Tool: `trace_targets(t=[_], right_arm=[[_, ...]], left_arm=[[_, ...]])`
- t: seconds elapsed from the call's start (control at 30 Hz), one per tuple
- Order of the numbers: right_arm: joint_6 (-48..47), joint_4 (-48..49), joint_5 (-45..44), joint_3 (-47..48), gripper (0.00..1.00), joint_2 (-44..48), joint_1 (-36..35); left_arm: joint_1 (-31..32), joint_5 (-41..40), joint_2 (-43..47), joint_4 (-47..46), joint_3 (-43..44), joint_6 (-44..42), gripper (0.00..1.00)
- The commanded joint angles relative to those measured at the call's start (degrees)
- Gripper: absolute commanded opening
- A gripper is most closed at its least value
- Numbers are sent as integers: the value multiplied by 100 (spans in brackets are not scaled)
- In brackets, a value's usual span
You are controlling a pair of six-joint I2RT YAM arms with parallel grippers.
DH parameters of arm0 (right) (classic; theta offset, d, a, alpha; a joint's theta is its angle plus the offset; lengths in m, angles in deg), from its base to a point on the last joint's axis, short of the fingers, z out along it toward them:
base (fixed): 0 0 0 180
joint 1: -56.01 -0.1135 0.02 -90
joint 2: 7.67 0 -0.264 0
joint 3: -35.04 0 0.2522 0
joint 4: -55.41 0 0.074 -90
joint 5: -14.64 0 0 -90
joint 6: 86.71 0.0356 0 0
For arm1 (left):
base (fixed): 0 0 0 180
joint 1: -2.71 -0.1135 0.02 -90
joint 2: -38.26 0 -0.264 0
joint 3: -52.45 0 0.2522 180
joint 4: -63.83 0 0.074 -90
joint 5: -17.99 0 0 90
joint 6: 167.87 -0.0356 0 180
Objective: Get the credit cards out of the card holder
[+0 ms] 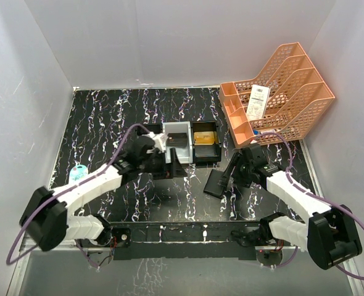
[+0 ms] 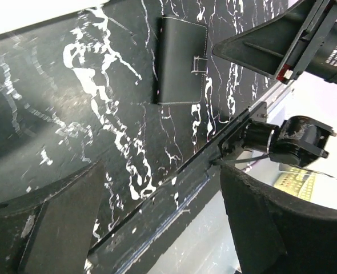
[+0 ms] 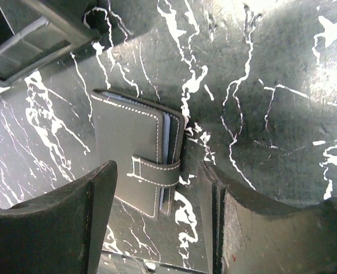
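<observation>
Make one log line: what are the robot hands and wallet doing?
card holder: shut, flat on table | right gripper: open over it | left gripper: open, empty

The card holder (image 1: 217, 183) lies flat on the tabletop (image 1: 108, 123). Bare surface is open to its left and near sides. The row of bins (image 1: 183, 143) stands close behind it. The right pincer (image 3: 157, 171), jaws apart, hangs over it. The orange rack (image 1: 281, 92) fills the far right corner.
</observation>
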Motion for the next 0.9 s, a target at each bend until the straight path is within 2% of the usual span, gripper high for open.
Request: trace_targets(t=[0.0, 0.13, 0.37, 0.63, 0.87], right_arm=[[-29, 765, 402, -206, 55, -173, 304], [-141, 999, 724, -276, 50, -566, 409], [-220, 1480, 1072, -516, 41, -763, 434], [-462, 1969, 1730, -712, 24, -542, 434], [-912, 2017, 2212, -638, 15, -186, 410]], left_arm=[[709, -707, -841, -466, 720, -63, 78], [983, -736, -1509, -842, 898, 54, 76], [1165, -765, -1918, -978, 978, 103, 74], [1189, -1262, -1331, -436, 843, -11, 74], [1178, -2022, -531, 161, 684, -75, 77]])
